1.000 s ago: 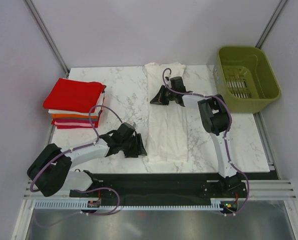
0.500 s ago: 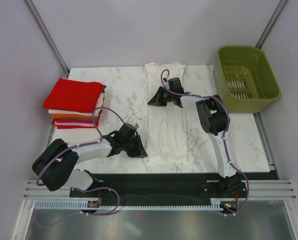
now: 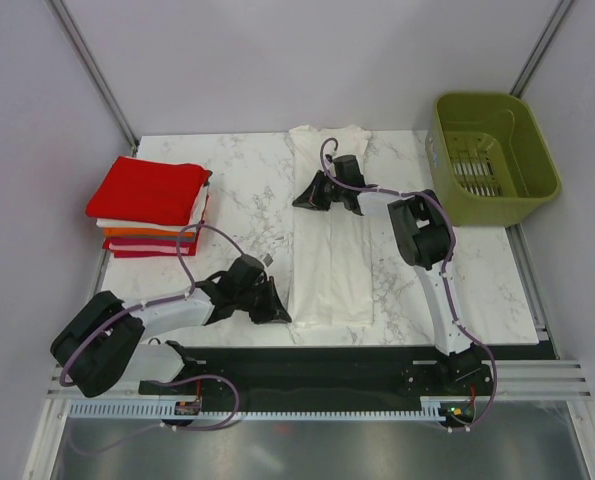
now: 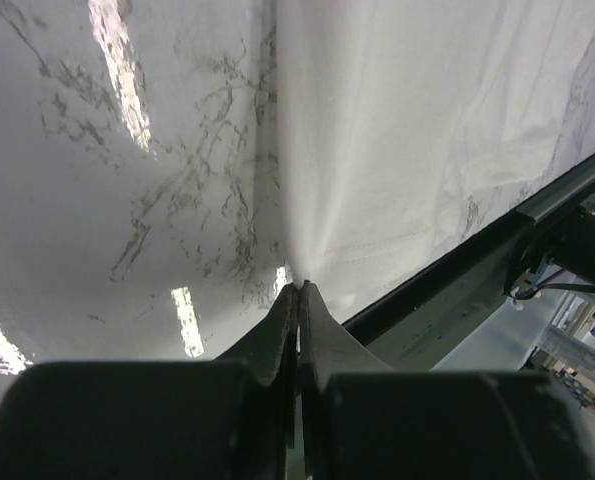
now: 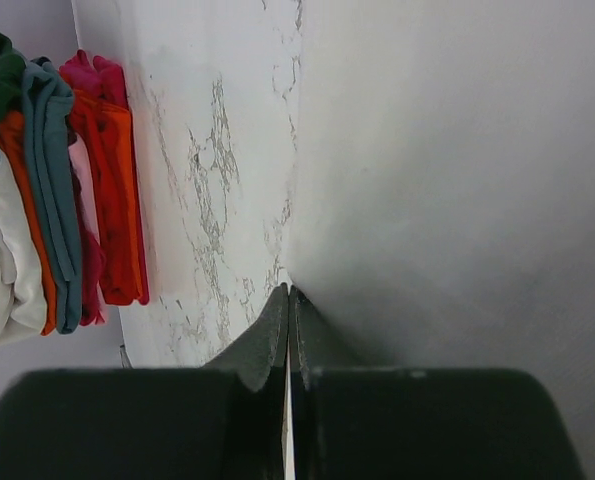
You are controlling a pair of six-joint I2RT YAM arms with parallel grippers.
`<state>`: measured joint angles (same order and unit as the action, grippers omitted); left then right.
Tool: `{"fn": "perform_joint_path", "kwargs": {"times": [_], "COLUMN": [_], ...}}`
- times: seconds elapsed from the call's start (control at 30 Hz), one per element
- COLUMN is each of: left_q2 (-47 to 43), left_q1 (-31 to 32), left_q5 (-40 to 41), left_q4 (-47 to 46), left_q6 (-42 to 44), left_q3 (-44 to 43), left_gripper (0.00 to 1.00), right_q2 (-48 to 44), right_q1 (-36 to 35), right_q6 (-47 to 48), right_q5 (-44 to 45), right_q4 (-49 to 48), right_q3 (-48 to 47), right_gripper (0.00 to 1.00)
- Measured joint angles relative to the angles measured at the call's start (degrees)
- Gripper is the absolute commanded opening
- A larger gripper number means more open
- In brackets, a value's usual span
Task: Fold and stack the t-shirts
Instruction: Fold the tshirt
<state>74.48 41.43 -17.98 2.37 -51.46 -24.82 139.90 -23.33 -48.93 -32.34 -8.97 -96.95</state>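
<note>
Two grippers pinch one white shirt (image 3: 337, 250).
The left gripper (image 4: 299, 288), pressed shut, holds the shirt's near left corner on the table (image 3: 247, 190). Farther back, the right gripper (image 5: 289, 292) nips its left edge. The pile of folded shirts (image 3: 149, 205) sits far left, the green basket (image 3: 487, 208) far right.

Pretty clearly a robotics lab test cell, not anyone's home. Two small arms, the left arm (image 3: 167, 312) and the right arm (image 3: 445, 300), are bolted to a black base plate (image 3: 317, 362) by an aluminium rail (image 3: 307, 410) at the near edge of a marble-look bench (image 3: 247, 190), with purple cables (image 3: 189, 240) looping along them. Plain pale walls (image 3: 307, 60) and bare metal struts (image 3: 89, 65) box it all in. The only props are an olive-green plastic basket (image 3: 492, 150), a stack of folded t-shirts (image 3: 147, 205) and one white t-shirt (image 3: 337, 270) laid flat.
</note>
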Motion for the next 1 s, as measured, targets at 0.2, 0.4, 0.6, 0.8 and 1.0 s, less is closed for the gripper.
{"fn": "perform_joint_path", "kwargs": {"times": [0.2, 0.4, 0.6, 0.8, 1.0], "left_q2": [-3.1, -6.6, -9.7, -9.4, -6.8], "left_q1": [0.1, 0.2, 0.2, -0.6, -1.5], "left_q5": [-2.8, -5.0, -4.5, -1.5, 0.5], "left_q4": [-0.9, -1.0, 1.1, 7.9, 9.9], "left_q6": [-1.5, -3.1, -3.6, -0.7, 3.1], "left_q3": [3.0, 6.5, 6.5, 0.4, -5.7], "left_gripper": [0.06, 0.53, 0.61, 0.64, 0.64], "right_q2": [0.7, 1.7, 1.9, -3.0, -23.0], "right_q1": [-0.6, -1.1, -1.7, -2.2, -2.3], "right_q6": [-0.7, -0.9, -0.1, 2.7, 9.4], "right_q5": [1.6, 2.7, 3.3, 4.5, 9.3], "right_q4": [-0.5, -0.4, 2.4, 7.0, 11.7], "right_q3": [-1.0, -2.9, -5.3, -2.7, 10.1], "right_gripper": [0.0, 0.1, 0.24, 0.38, 0.45]}}
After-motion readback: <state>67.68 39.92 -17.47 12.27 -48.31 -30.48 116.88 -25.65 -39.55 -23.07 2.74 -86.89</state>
